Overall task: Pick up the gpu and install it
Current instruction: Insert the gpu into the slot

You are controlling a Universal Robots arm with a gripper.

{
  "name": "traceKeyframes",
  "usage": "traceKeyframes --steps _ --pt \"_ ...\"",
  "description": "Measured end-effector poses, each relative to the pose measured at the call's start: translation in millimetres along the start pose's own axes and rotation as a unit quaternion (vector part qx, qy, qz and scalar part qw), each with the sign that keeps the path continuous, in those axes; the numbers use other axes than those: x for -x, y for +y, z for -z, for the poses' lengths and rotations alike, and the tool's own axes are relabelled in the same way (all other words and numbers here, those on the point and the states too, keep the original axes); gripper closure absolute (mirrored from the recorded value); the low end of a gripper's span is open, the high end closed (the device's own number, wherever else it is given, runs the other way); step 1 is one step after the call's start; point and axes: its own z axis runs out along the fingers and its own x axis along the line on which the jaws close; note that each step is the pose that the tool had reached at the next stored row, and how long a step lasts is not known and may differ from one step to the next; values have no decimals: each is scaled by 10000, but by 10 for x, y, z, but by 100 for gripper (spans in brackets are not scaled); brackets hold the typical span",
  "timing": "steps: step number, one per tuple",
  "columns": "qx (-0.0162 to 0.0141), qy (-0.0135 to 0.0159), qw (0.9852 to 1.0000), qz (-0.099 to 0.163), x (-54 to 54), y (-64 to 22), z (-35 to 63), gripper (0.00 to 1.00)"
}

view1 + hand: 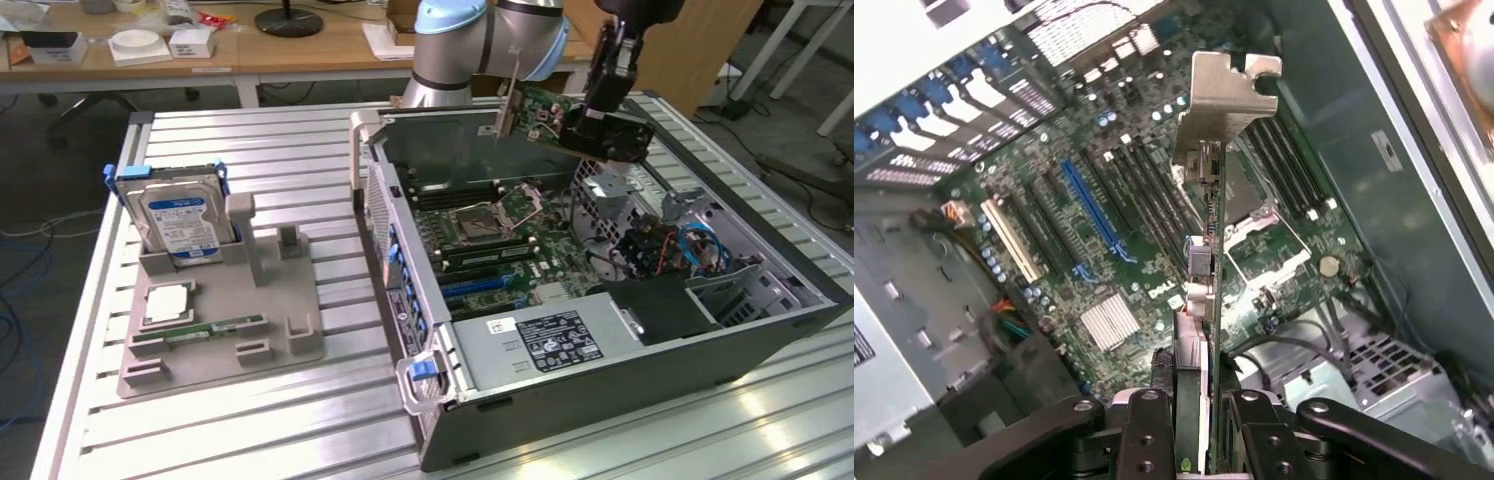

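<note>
- The gripper (603, 128) has the gpu (541, 108) clamped. In the wrist view the fingers (1144, 425) are closed on either side of the card's edge, so the card sits sandwiched right between them.
- The gpu is up in the air, touching nothing but the fingers. It hangs over the far end of the open computer case (574, 400), at roughly 1 o'clock in the exterior view.
- It's tilted. The silver end bracket (509, 105) sits at about 9 o'clock from the gripper, with the green board running between the bracket and the fingers.
- The wrist view looks along the card edge-on. The bracket sticks out away from the fingers, over the motherboard (1054, 260).
- The long blue slot (1094, 215) is on one side of the card's line and the CPU socket (1264, 225) is on the other.
- The card isn't seated in any slot, and the board is well below it.
- On the slatted metal surface (267, 420), at 9 o'clock from the case, there's a grey holder (220, 345).
- A hard drive (180, 215) stands upright in the holder and a RAM stick (214, 328) stands on its long edge near its front.
</note>
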Motion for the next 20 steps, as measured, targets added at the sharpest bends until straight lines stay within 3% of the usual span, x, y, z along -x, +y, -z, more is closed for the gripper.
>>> traceKeyframes --steps 4,10,14,20 --pt "3 -5 9998 222 4 -7 -15 73" --pt "9 -10 9982 594 1 0 -83 73" --pt "13 -17 9954 957 0 1 -102 73" --pt "20 -26 9895 1447 -1 2 -151 73"
